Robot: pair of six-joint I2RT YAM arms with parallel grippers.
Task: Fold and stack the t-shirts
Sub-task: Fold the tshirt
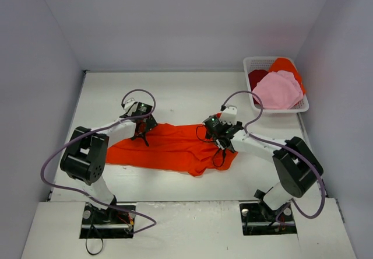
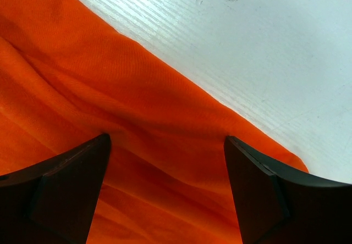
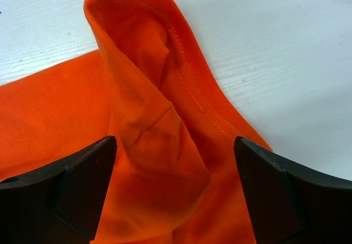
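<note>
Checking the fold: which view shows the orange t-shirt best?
Top external: the whole orange t-shirt shows. Left wrist shows only one edge of it; right wrist, a raised fold with a stitched hem.

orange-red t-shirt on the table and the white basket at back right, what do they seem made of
Bright orange-red t-shirt: soft fine-woven or knit cloth, probably cotton-like, matte; it drapes in folds and shows a stitched hem. White lattice basket: likely rigid moulded plastic, smooth, with a regular open grid in its walls.
</note>
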